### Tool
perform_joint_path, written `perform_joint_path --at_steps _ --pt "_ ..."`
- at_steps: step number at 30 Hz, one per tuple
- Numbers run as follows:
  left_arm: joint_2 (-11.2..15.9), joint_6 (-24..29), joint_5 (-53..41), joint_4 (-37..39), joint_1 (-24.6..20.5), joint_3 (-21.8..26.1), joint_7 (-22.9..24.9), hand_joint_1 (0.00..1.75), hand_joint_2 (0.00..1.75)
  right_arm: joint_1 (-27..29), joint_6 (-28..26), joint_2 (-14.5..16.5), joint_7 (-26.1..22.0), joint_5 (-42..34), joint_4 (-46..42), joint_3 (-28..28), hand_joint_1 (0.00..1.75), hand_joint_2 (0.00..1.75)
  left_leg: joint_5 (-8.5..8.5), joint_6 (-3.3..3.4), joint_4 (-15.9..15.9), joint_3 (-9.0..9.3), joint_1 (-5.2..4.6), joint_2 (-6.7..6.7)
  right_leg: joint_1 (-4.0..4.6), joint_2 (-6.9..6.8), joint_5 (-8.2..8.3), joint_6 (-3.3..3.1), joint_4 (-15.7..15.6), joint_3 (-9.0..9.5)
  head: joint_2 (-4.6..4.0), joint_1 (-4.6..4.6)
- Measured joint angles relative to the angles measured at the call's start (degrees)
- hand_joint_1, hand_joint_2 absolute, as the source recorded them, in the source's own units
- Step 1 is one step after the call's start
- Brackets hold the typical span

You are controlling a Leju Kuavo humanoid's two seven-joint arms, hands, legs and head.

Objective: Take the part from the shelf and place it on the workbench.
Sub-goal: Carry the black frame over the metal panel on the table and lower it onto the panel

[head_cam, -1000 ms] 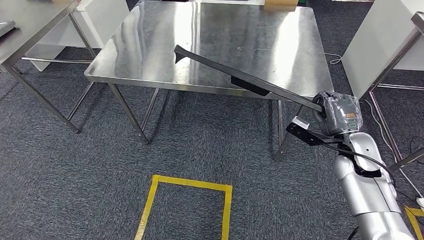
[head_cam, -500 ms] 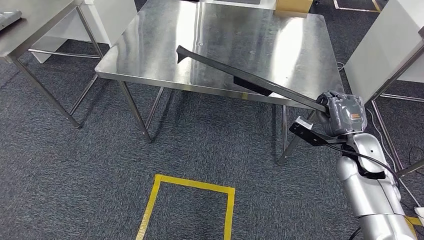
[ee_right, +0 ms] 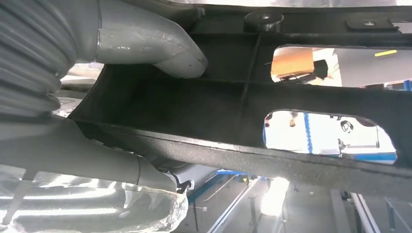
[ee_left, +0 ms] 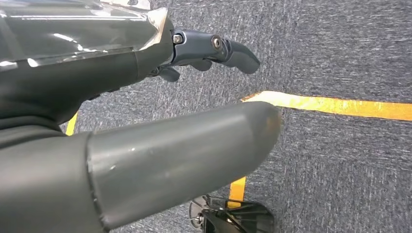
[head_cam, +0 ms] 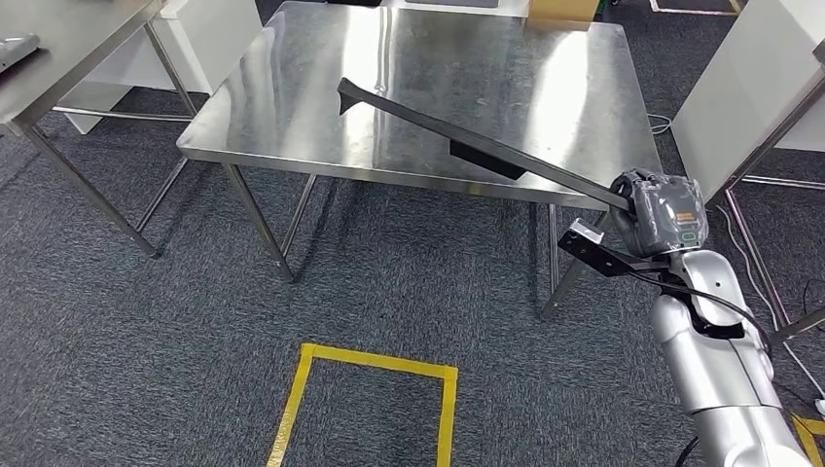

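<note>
A: Head view; right hand (head_cam: 658, 216) grips the long black part (head_cam: 467, 149), which slants out above the steel tabletop (head_cam: 302, 92).

B: Left wrist view; left hand (ee_left: 121, 97) over carpet, fingers (ee_left: 228, 47) apart, empty. Right wrist view; fingers clamped on part.

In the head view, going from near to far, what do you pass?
Yellow floor marking → right hand gripping the long black part → steel workbench → cardboard box beyond its far edge.
</note>
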Motion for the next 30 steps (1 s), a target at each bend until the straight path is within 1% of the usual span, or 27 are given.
perform_joint_path --at_steps 1,2,3,4,5,6,7,9,10,11,12,14,15,16,17,18,19,20,21,22,23,25,26,27,28,29,30 --pt "0.0 0.0 0.0 0.0 0.0 0.0 0.0 0.00 0.00 0.0 0.0 0.1 0.0 0.0 0.1 0.0 1.75 1.75 0.63 -0.21 0.3 -0.41 0.27 0.07 -0.06 0.01 -0.05 0.02 0.0 0.08 0.00 -0.03" --pt "0.0 0.0 0.0 0.0 0.0 0.0 0.0 0.00 0.00 0.0 0.0 0.1 0.0 0.1 0.1 0.1 1.75 1.75 2.30 -0.34 -1.8 0.33 0.49 0.14 -0.15 0.03 -0.14 0.10 0.0 0.20 0.00 -0.07" --pt "0.0 0.0 0.1 0.0 0.1 0.0 0.0 0.00 0.00 0.0 0.0 0.2 0.0 0.1 0.2 0.1 1.75 1.75 4.52 -0.42 -5.5 2.01 0.70 0.20 -0.26 0.05 -0.27 0.26 0.0 0.37 0.00 -0.13" --pt "0.0 0.0 0.1 0.0 0.0 0.0 0.0 0.00 0.00 -0.1 0.0 0.2 0.0 0.1 0.2 0.1 1.75 1.75 6.29 -0.44 -9.7 4.04 0.79 0.19 -0.23 0.06 -0.44 0.52 0.0 0.52 0.00 -0.22" --pt "0.0 0.0 0.2 0.0 0.0 0.0 0.0 0.00 0.00 -0.3 0.0 0.3 0.0 0.2 0.2 0.2 1.75 1.75 7.41 -0.33 -13.1 5.73 0.77 0.13 -0.15 0.09 -0.62 0.84 0.0 0.59 0.00 -0.32" --pt "0.0 0.0 0.3 0.0 0.0 0.0 0.0 0.00 0.00 -0.5 0.0 0.3 -0.1 0.2 0.3 0.2 1.75 1.75 7.79 -0.12 -15.1 6.81 0.67 0.07 -0.04 0.10 -0.75 1.19 0.0 0.59 0.00 -0.32" --pt "0.0 0.0 0.4 0.0 0.0 0.0 0.0 0.00 0.00 -0.7 0.0 0.3 -0.1 0.2 0.4 0.3 1.75 1.75 7.58 0.19 -15.9 7.24 0.44 0.00 0.09 0.11 -0.82 1.58 -0.1 0.55 0.01 -0.29" --pt "0.0 -0.1 0.5 0.0 0.0 0.1 0.0 0.00 0.00 -1.1 0.0 0.4 -0.3 0.2 0.6 0.4 1.75 1.75 7.60 1.18 -16.2 7.62 0.17 -0.04 0.16 0.11 -0.92 2.43 -0.2 0.54 0.02 -0.09" --pt "0.0 -0.1 0.5 0.0 0.0 0.1 0.0 0.00 0.00 -1.2 0.0 0.4 -0.3 0.2 0.6 0.4 1.75 1.75 7.71 1.74 -16.6 7.98 0.07 -0.06 0.19 0.08 -1.26 2.68 0.3 0.34 0.02 -0.05" --pt "-0.1 -0.1 0.5 0.0 0.0 0.1 0.1 0.00 0.00 -1.3 0.0 0.4 -0.4 0.2 0.7 0.4 1.75 1.75 7.81 2.33 -16.9 8.38 0.02 -0.08 0.21 0.06 -2.00 2.70 1.9 -0.37 0.02 0.05" --pt "-0.1 -0.1 0.6 0.0 0.0 0.2 0.1 0.00 0.00 -1.4 0.0 0.3 -0.5 0.1 0.8 0.4 1.75 1.75 7.83 2.86 -17.2 8.74 0.00 -0.09 0.21 0.05 -3.20 2.49 4.8 -1.87 0.01 0.26" --pt "-0.1 -0.1 0.6 0.0 0.0 0.2 0.1 0.00 0.00 -1.6 0.0 0.3 -0.6 0.1 1.1 0.5 1.75 1.75 7.44 3.53 -17.3 9.06 -0.30 -0.14 0.29 0.07 -5.96 2.04 13.1 -6.59 0.01 0.78" --pt "-0.1 -0.3 0.6 0.0 0.0 0.2 0.1 0.00 0.00 -1.6 0.0 0.3 -0.6 0.1 1.3 0.5 1.75 1.75 7.17 3.68 -17.3 9.26 -0.45 -0.21 0.36 0.08 -6.61 2.13 16.3 -8.69 0.01 1.00" --pt "-0.2 -0.4 0.6 0.0 0.0 0.2 0.1 0.00 0.00 -1.5 0.0 0.3 -0.6 0.1 1.5 0.5 1.75 1.75 6.85 3.77 -17.3 9.55 -0.62 -0.30 0.43 0.08 -6.32 2.42 17.4 -9.76 0.01 1.12" --pt "-0.2 -0.5 0.7 0.0 0.1 0.2 0.1 0.00 0.00 -1.5 0.0 0.3 -0.6 0.0 1.6 0.5 1.75 1.75 6.47 3.76 -17.3 9.99 -0.76 -0.41 0.49 0.07 -4.95 2.82 15.8 -9.42 0.01 1.22" --pt "-0.2 -0.5 0.7 0.0 0.1 0.2 0.1 0.00 0.00 -1.6 0.0 0.3 -0.6 0.0 1.7 0.5 1.75 1.75 6.06 3.72 -17.3 10.58 -0.88 -0.48 0.51 0.06 -2.86 3.19 12.1 -7.91 0.01 1.30" --pt "-0.2 -0.5 0.7 0.0 0.1 0.2 0.2 0.00 0.00 -1.6 0.0 0.3 -0.6 0.0 1.8 0.6 1.75 1.75 5.59 3.61 -17.3 11.10 -0.97 -0.53 0.57 -0.03 -0.70 3.30 7.5 -5.87 0.01 1.42" --pt "-0.3 -0.4 0.7 0.0 0.1 0.2 0.2 0.00 0.00 -1.7 0.0 0.3 -0.6 -0.1 1.9 0.6 1.75 1.75 5.04 3.40 -17.2 11.47 -1.14 -0.56 0.78 -0.08 0.80 3.02 3.6 -3.87 0.00 1.52" --pt "-0.3 -0.4 0.7 0.0 0.1 0.2 0.2 0.00 0.00 -1.8 0.0 0.3 -0.7 -0.1 1.9 0.6 1.75 1.75 4.55 3.16 -17.2 11.70 -1.28 -0.56 0.98 -0.11 1.56 2.48 1.0 -2.49 0.00 1.58" --pt "-0.3 -0.3 0.7 0.0 0.1 0.2 0.2 0.00 0.00 -1.9 0.0 0.3 -0.7 -0.2 2.0 0.6 1.75 1.75 4.11 2.88 -17.2 11.79 -1.37 -0.56 1.19 -0.13 1.60 1.80 -0.1 -1.83 0.00 1.56" --pt "-0.4 -0.2 0.7 0.0 0.1 0.2 0.3 0.00 0.00 -1.9 0.0 0.3 -0.7 -0.2 2.0 0.7 1.75 1.75 3.71 2.58 -17.2 11.93 -1.42 -0.53 1.39 -0.05 1.24 1.17 -0.2 -1.58 0.00 1.48" --pt "-0.3 0.0 0.7 0.0 0.0 0.2 0.3 0.00 0.00 -2.0 0.0 0.3 -0.7 -0.3 2.1 0.7 1.75 1.75 2.88 2.02 -16.8 12.31 -1.28 -0.38 0.89 0.09 0.70 0.28 -0.5 -0.82 0.01 1.38" --pt "-0.3 0.0 0.7 -0.1 0.0 0.2 0.3 0.00 0.00 -2.1 0.0 0.2 -0.7 -0.4 2.1 0.7 1.75 1.75 2.21 1.67 -15.4 11.92 -1.17 -0.28 0.62 0.10 0.34 -0.23 -0.6 -0.14 0.01 1.18" --pt "-0.3 0.0 0.7 -0.1 -0.1 0.2 0.3 0.00 0.00 -2.1 0.0 0.2 -0.7 -0.4 2.0 0.7 1.75 1.75 1.23 1.27 -12.7 10.63 -1.00 -0.20 0.31 0.10 -0.10 -0.65 -0.8 0.67 0.01 0.97" --pt "-0.3 0.1 0.7 -0.1 -0.1 0.2 0.3 0.00 0.00 -2.2 0.0 0.3 -0.7 -0.4 2.1 0.8 1.75 1.75 0.14 0.84 -9.0 8.43 -0.75 -0.13 0.32 0.08 -0.66 -0.99 -0.9 1.34 0.01 0.73" --pt "-0.3 0.1 0.7 -0.1 0.0 0.2 0.3 0.00 0.00 -2.1 0.0 0.4 -0.7 -0.5 2.1 0.9 1.75 1.75 -0.90 0.43 -4.8 5.50 -0.43 -0.11 0.29 0.09 -1.26 -1.14 -0.9 2.00 0.00 0.46" --pt "-0.3 0.1 0.7 -0.1 0.1 0.2 0.3 0.00 0.00 -2.0 0.0 0.5 -0.8 -0.5 2.1 1.0 1.75 1.75 -1.20 0.07 -1.4 2.60 -0.12 -0.08 0.26 0.15 -1.96 -1.08 -0.9 2.72 0.00 0.39"
